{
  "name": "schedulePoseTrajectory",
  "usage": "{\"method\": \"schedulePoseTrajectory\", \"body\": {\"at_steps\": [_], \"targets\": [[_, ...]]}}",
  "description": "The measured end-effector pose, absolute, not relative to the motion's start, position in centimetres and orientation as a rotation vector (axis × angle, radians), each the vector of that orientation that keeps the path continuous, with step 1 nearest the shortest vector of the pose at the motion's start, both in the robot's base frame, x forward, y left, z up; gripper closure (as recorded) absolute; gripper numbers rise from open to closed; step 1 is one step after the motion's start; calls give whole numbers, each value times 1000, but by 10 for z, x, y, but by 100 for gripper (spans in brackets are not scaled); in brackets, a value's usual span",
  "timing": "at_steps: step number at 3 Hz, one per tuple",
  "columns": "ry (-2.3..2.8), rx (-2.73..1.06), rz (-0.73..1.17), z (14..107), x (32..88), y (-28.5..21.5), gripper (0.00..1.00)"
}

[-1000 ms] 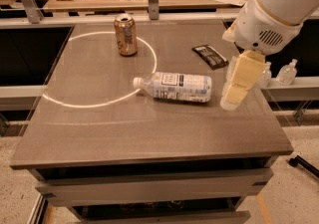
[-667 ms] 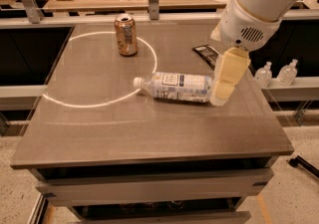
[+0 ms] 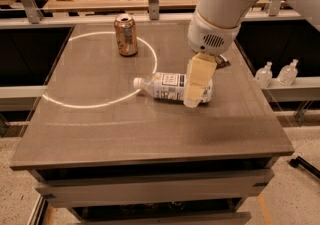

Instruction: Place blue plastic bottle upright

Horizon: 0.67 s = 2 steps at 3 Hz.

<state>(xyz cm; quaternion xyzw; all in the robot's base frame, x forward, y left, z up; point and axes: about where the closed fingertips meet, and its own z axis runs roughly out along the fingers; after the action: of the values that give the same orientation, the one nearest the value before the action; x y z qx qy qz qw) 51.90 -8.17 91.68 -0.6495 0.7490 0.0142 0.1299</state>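
Note:
The blue plastic bottle (image 3: 167,86) lies on its side near the middle of the table (image 3: 100,129). Its white cap (image 3: 136,83) points left and its base points right. Its pale label with dark print faces up. My gripper (image 3: 195,94), cream coloured below a white wrist, hangs over the bottle's right end and covers part of its label. I cannot tell whether it touches the bottle.
A brown-gold soda can (image 3: 125,34) stands upright at the back left, on a white ring (image 3: 75,104) marked on the tabletop. A dark flat object (image 3: 223,62) lies behind my wrist. Two small clear pump bottles (image 3: 263,74) stand on a ledge to the right.
My gripper has moved left and down, from beside the bottle's right end to over it. The bottle and the can have not moved.

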Motion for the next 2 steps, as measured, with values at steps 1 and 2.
{"method": "schedulePoseTrajectory", "body": {"at_steps": [1,2], "targets": [[2235,-1907,24,891,531,-76,0],[2294,-1915,5,875,544,-75,0]]}}
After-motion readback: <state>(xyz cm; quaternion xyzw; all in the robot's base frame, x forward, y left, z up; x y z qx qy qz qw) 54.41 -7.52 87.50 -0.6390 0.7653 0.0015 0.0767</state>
